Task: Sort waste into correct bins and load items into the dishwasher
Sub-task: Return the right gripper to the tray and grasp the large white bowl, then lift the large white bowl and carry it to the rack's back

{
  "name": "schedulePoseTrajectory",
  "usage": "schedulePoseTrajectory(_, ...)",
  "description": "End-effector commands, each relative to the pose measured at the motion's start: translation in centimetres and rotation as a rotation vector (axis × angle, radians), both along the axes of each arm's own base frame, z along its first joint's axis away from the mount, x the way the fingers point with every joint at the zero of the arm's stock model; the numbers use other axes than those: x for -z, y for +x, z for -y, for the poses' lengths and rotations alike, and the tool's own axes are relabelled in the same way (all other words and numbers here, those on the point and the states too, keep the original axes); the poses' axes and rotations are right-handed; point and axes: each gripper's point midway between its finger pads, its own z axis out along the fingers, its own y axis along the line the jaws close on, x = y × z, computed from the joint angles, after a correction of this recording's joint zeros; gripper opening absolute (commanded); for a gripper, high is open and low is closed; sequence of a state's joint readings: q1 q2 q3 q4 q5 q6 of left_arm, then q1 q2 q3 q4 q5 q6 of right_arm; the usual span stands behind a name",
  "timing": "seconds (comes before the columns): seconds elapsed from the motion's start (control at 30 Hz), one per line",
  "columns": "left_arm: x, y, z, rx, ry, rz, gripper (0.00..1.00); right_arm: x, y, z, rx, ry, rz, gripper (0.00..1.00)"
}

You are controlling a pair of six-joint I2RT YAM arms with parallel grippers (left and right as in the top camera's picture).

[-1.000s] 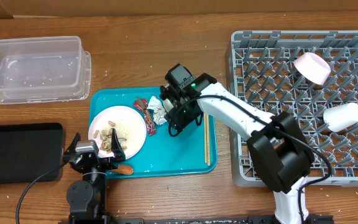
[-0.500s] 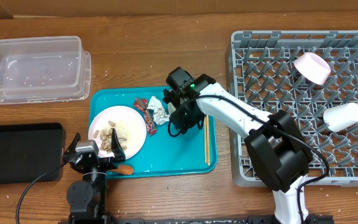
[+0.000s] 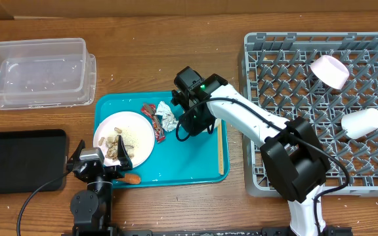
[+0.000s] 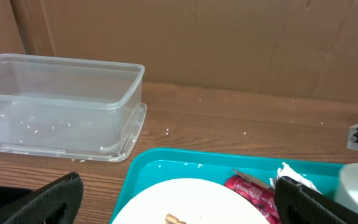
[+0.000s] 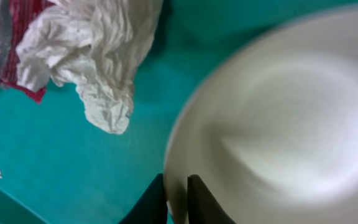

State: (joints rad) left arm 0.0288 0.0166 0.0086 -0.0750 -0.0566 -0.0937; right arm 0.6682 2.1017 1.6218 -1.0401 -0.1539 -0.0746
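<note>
Wooden table (image 3: pixel 176 52): right jaws pinch white dish (image 5: pixel 278 124) beside crumpled wrapper (image 5: pixel 98 56); left jaws stand wide.

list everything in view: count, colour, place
tub: 1, clear, far left
black bin: 1, black, near left
tray: 1, teal, centre
plate: 1, white, on tray
scraps: several, beige, on plate
red wrapper: 1, red, on tray
crumpled wrapper: 1, silvery-white, beside red wrapper
carrot piece: 1, orange, tray's near edge
chopsticks: 2, wooden, tray's right
small dish: 1, white, over tray
rack: 1, grey, right
bowl: 1, pale pink, in rack
cup: 1, white, in rack
left end effector: 1, black, open, by plate
right end effector: 1, black, shut on small dish
</note>
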Motion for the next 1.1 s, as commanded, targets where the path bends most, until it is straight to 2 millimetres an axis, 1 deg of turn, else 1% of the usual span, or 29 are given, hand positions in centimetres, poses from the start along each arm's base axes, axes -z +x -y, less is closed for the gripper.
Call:
schedulePoseTrajectory(0.0, -0.1, 0.0, -0.1, 0.0, 0.02, 0.008, 1.0, -1.2, 0.5, -0.9, 0.02, 0.031, 0.019, 0.04)
schedulePoseTrajectory(0.1, -0.1, 0.0, -0.1, 0.0, 0.02, 0.008, 1.0, -2.1, 0.4, -1.9, 0.012, 0.086, 0.0, 0.04)
schedulePoseTrajectory(0.2, -0.1, 0.0, -0.1, 0.0, 0.02, 0.008, 1.0, -3.3, 0.8, -2.5, 0.01, 0.11, 0.011, 0.04)
schedulePoseTrajectory(0.33, -0.1, 0.0, -0.1, 0.0, 0.02, 0.008, 1.0, -6.1, 1.6, -3.2, 0.009, 0.135, 0.041, 0.04)
schedulePoseTrajectory(0.5, -0.1, 0.0, -0.1, 0.0, 0.019, 0.008, 1.0, -11.2, 2.5, -3.7, 0.054, 0.179, 0.082, 0.04)
schedulePoseTrajectory(0.53, -0.1, 0.0, -0.1, 0.0, 0.02, 0.008, 1.0, -12.5, 2.7, -3.5, 0.06, 0.19, 0.096, 0.04)
schedulePoseTrajectory(0.57, -0.1, 0.0, -0.1, 0.0, 0.02, 0.008, 1.0, -14.6, 3.0, -3.1, 0.07, 0.209, 0.122, 0.04)
schedulePoseTrajectory(0.6, -0.1, 0.0, -0.1, 0.0, 0.02, 0.008, 1.0, -15.7, 3.2, -2.6, 0.08, 0.22, 0.137, 0.04)
schedulePoseTrajectory(0.63, -0.1, 0.0, -0.1, 0.0, 0.02, 0.008, 1.0, -16.8, 3.4, -1.9, 0.094, 0.227, 0.153, 0.04)
schedulePoseTrajectory(0.7, -0.1, 0.0, -0.1, 0.0, 0.02, 0.008, 1.0, -18.4, 3.9, -0.3, 0.127, 0.234, 0.179, 0.04)
schedulePoseTrajectory(0.8, -0.1, 0.0, -0.1, 0.0, 0.02, 0.008, 1.0, -20.2, 5.2, 3.6, 0.239, 0.238, 0.196, 0.04)
schedulePoseTrajectory(0.9, -0.1, 0.0, -0.1, 0.0, 0.02, 0.008, 1.0, -21.3, 6.7, 8.5, 0.391, 0.252, 0.181, 0.04)
schedulePoseTrajectory(1.0, -0.1, 0.0, -0.1, 0.0, 0.02, 0.008, 1.0, -21.6, 7.9, 13.2, 0.531, 0.274, 0.145, 0.04)
schedulePoseTrajectory(1.03, -0.1, 0.0, -0.1, 0.0, 0.019, 0.008, 1.0, -21.7, 8.2, 14.6, 0.572, 0.298, 0.123, 0.04)
schedulePoseTrajectory(1.07, -0.1, 0.0, -0.1, 0.0, 0.02, 0.008, 1.0, -22.1, 8.5, 16.8, 0.636, 0.363, 0.079, 0.04)
